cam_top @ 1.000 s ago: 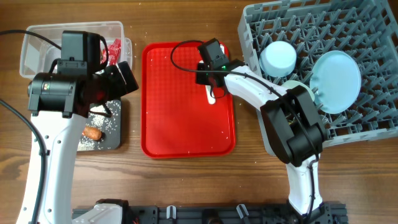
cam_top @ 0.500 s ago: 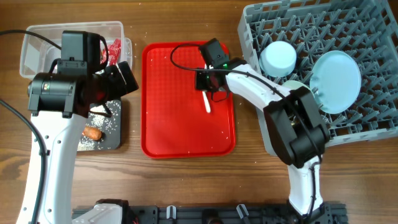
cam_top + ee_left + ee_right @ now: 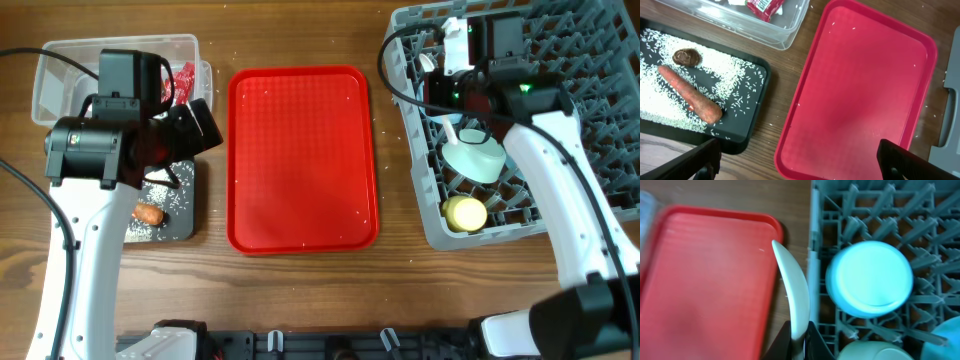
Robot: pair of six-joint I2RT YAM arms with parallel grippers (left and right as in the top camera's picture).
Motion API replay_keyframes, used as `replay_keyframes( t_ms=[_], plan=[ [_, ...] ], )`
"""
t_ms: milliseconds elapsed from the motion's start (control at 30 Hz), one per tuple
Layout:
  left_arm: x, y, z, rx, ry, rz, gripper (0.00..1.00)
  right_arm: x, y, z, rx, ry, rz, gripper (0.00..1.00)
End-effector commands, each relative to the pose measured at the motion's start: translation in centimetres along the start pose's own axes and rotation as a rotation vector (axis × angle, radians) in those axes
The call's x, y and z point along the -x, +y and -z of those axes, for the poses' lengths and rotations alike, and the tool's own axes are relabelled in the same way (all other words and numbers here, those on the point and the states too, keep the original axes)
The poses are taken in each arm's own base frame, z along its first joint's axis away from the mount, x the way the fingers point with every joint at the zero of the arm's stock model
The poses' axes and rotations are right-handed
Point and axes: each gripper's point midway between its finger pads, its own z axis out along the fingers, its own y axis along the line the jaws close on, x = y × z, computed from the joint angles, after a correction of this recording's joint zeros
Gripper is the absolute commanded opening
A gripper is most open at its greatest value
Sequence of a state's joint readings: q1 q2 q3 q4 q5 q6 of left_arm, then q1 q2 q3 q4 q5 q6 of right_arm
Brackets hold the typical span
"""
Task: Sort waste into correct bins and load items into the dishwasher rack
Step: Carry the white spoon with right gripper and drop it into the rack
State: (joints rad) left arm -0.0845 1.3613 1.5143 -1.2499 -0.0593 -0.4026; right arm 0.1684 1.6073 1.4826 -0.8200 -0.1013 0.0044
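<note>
1 large grey dishwasher rack (image 3: 600, 40) fills the table's right side, and the right arm reaches over its back-left part. Beside it lies the flat red tray (image 3: 300, 160), bare except for a few stray grains. Left of that sit 2 bins: the clear tub (image 3: 60, 60) at the back and the black tray (image 3: 735, 142) in front.

The left gripper (image 3: 797, 160) hangs above the line between the black tray and the red tray, jaws wide apart, holding nothing.

In the rack, the light-blue bowl (image 3: 870, 280) stands upside down, the pale-green bowl (image 3: 475, 158) is in front of it, and the yellow cup (image 3: 465, 212) is nearer still. A pale-blue edge at the wrist view's corner may be the plate.

The right gripper (image 3: 797, 340) is clamped on the white spoon (image 3: 792, 290) over the rack's left rim.

The carrot (image 3: 690, 95), brown lump (image 3: 687, 57) and rice (image 3: 660, 107) lie in the black tray; the red wrapper (image 3: 765, 6) lies in the tub.
</note>
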Motion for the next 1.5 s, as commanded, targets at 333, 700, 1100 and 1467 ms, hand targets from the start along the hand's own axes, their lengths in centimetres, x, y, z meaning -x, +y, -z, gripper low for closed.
replay_keyframes(
  t_ms=[333,700,1100,1467],
  plan=[
    [0.4,0.1,0.4,0.002,-0.02,0.006,1.0,-2.5,-3.4,-5.8,-0.041,0.124,-0.004,0.57],
    [0.4,0.1,0.4,0.002,-0.02,0.006,1.0,1.4,1.8,11.2,0.122,-0.193,0.019,1.0],
    [0.4,0.1,0.4,0.002,-0.02,0.006,1.0,-1.6,-4.2,20.7,-0.302,-0.353,-0.054,1.0],
    [0.4,0.1,0.4,0.002,-0.02,0.006,1.0,-8.4,-1.8,12.7,-0.07,-0.769,-0.115,1.0]
  ],
)
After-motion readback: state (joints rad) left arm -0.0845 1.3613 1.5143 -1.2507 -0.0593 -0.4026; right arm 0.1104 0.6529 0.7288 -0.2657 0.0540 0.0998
